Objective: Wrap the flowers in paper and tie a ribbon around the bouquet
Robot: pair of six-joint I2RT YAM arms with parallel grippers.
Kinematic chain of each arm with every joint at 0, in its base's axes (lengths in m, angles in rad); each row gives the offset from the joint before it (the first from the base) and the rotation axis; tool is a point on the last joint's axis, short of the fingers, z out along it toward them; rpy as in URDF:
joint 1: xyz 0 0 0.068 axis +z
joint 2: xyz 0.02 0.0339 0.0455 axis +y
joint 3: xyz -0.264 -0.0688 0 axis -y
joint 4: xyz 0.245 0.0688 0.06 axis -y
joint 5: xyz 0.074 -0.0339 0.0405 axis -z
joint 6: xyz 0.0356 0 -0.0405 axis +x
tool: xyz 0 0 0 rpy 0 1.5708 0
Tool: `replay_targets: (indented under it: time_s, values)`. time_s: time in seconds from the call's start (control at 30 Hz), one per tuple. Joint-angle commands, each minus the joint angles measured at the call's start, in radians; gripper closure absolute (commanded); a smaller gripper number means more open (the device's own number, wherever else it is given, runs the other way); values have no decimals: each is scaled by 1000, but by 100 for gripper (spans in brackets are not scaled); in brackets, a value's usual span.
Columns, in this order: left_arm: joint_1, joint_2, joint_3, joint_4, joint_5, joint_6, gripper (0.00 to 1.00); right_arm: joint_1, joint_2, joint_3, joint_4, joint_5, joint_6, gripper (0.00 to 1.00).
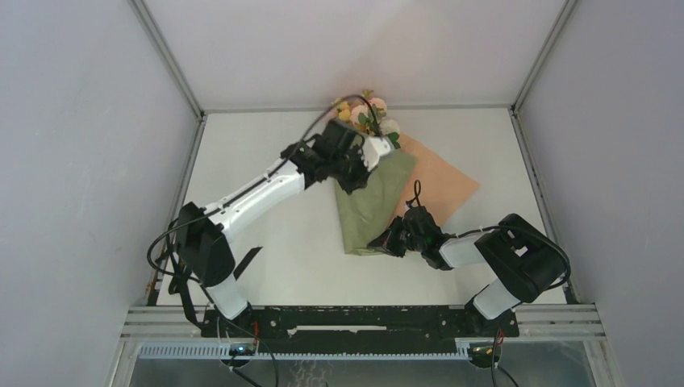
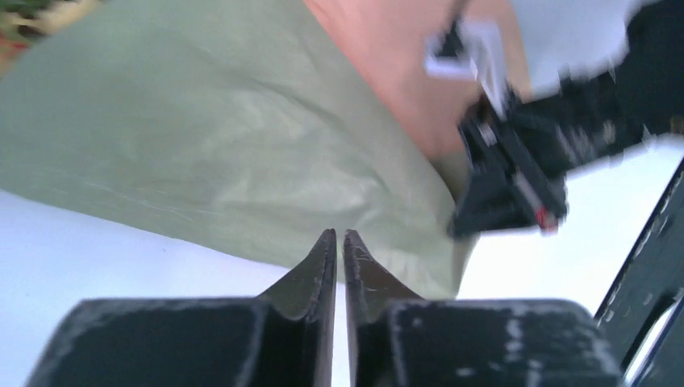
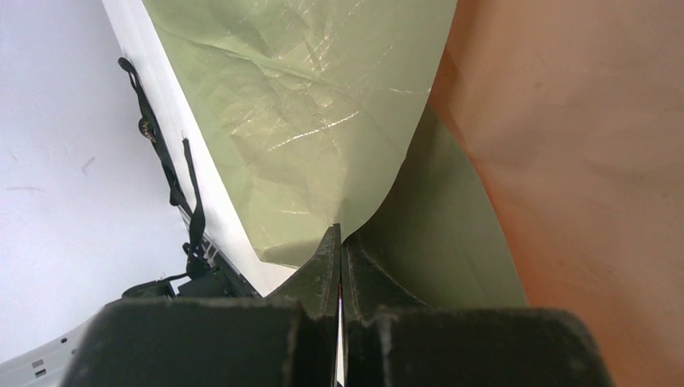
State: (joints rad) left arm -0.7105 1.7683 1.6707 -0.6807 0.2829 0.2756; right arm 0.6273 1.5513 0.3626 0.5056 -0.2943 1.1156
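1. Right pincer (image 3: 339,235) is pinched on the near edge of the thin olive-green, peach-lined paper sheet (image 3: 306,121), which is folded over the pink-and-yellow artificial flowers (image 1: 367,113) at the far side of the table (image 1: 242,145).
2. Left pincer (image 2: 339,239) seems barely parted and empty.
3. It's light and creases easily, so you should grip its edges gently.

Stems buried, sheet cropped, one wrist view smeared.

From overhead the flowers (image 1: 377,109) show only their heads at 12 o'clock. Their stems lie hidden under the paper (image 1: 375,201), and the left arm (image 1: 258,189) covers the sheet's 10 o'clock corner. The left wrist view is blurred throughout: the blooms are a cropped smudge at 11 o'clock, and the right gripper (image 2: 472,222) at 3 o'clock is a dark smear whose fingertips cannot be made out. In the right wrist view the sheet runs off the top and right edges, and a thin black strip (image 3: 147,125) at 9 o'clock could be ribbon or cable.
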Motion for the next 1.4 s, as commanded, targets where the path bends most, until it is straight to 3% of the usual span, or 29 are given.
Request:
replay_targets:
  time_s: [0.0,0.3,0.5,0.73,0.87,0.97,1.03,1.13,1.37]
  values:
    - [-129,-31,-264,34,-111,142,95,-14,-26,-2,-7,16,-32,100]
    - [-295,-42,-539,228,-166,189,96,-40,-14,-36,80,-20,9,100]
    - [-330,-7,-605,258,-168,224,96,-48,7,-58,133,-37,32,100]
    - [-377,-108,-688,166,-1,334,92,-48,5,-62,126,-28,27,100]
    - [-350,-156,-588,-14,146,369,92,-48,-4,-62,107,-25,20,100]
    - [-281,-170,-506,-25,223,331,95,-47,-13,-61,98,-23,17,100]
    - [-247,-160,-494,73,182,258,99,-46,-19,-60,93,-20,15,100]
    - [-245,-94,-501,201,0,190,100,-45,-31,-58,83,-17,12,100]
    - [-271,54,-544,305,-177,219,97,-44,-68,-52,37,-3,-4,100]
